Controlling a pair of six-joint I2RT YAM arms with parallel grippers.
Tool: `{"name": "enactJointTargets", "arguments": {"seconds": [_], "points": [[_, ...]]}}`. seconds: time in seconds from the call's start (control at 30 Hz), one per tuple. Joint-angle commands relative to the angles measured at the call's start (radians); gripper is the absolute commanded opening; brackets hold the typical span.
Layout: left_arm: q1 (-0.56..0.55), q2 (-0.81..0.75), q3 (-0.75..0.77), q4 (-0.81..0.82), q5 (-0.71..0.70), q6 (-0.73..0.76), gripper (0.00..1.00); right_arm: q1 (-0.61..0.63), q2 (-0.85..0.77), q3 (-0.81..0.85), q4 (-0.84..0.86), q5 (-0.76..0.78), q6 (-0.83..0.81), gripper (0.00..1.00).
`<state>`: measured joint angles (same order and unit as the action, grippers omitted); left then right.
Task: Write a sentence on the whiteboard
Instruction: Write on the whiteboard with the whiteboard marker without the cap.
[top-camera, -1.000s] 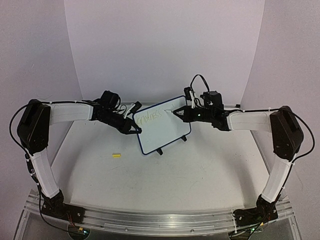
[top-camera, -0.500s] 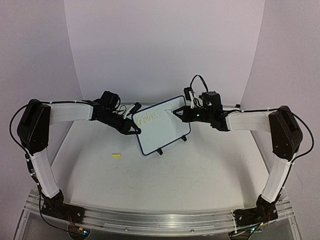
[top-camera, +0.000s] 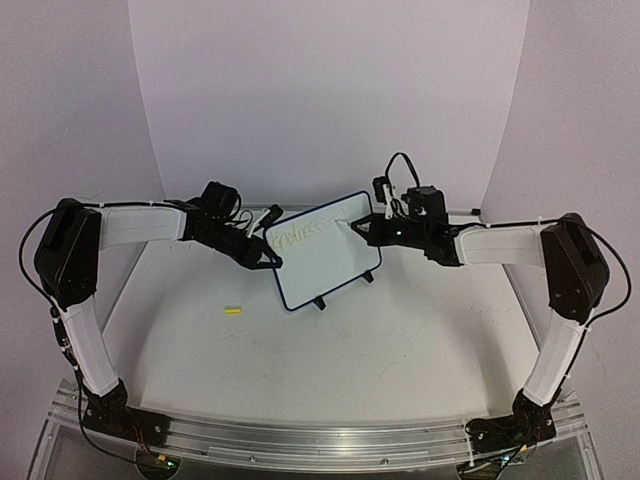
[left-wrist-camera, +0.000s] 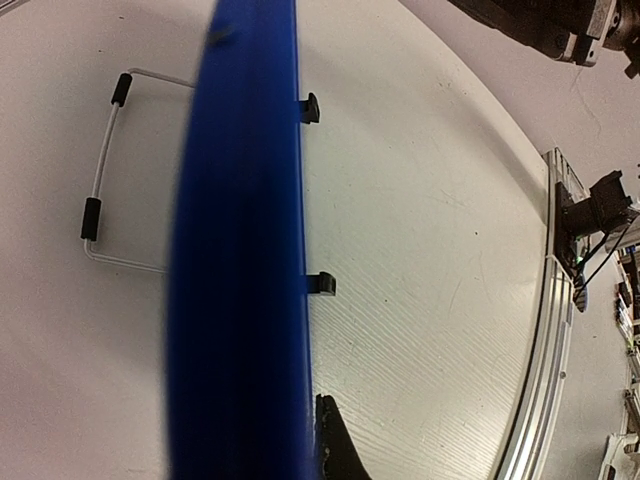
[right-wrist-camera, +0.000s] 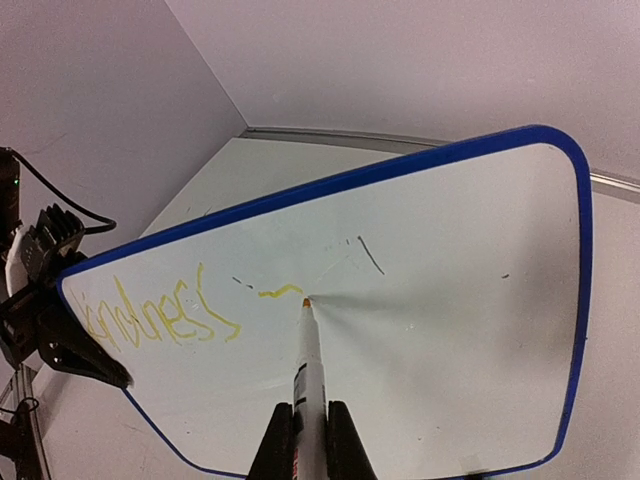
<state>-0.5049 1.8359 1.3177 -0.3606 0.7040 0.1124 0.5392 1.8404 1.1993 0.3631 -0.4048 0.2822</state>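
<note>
Clamping yellow marker (right-wrist-camera: 309, 350) in right gripper (right-wrist-camera: 310, 418), touching whiteboard (right-wrist-camera: 450, 300); seemingly pinching it with left gripper (top-camera: 268, 261). Risking tipping it and breaking sentence (right-wrist-camera: 160, 318) by overpressing.

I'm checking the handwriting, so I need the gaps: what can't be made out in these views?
Left wrist: the whiteboard shows only its blurred blue edge; its writing side faces away.
Top: the writing is too small to read.
Top: the yellow bit is too small to identify.
Right wrist: the marker is cut off by the bottom edge.
</note>
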Motion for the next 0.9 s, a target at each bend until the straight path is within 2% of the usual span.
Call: {"name": "enactJointTargets", "arguments": {"seconds": [0.0,0.37,0.87], "points": [[-0.017,0.002,0.040,-0.057,0.039,0.037,0.00,-0.001,-0.094,-0.036,0.060,-0.009,0.015,0.00],[-0.017,-0.003,0.040,-0.057,0.035,0.037,0.00,0.015,-0.061,0.038,0.034,-0.052,0.005,0.00],[-0.017,-0.005,0.041,-0.055,0.040,0.034,0.00,0.021,0.009,0.077,0.022,-0.005,0.016,0.00]]}}
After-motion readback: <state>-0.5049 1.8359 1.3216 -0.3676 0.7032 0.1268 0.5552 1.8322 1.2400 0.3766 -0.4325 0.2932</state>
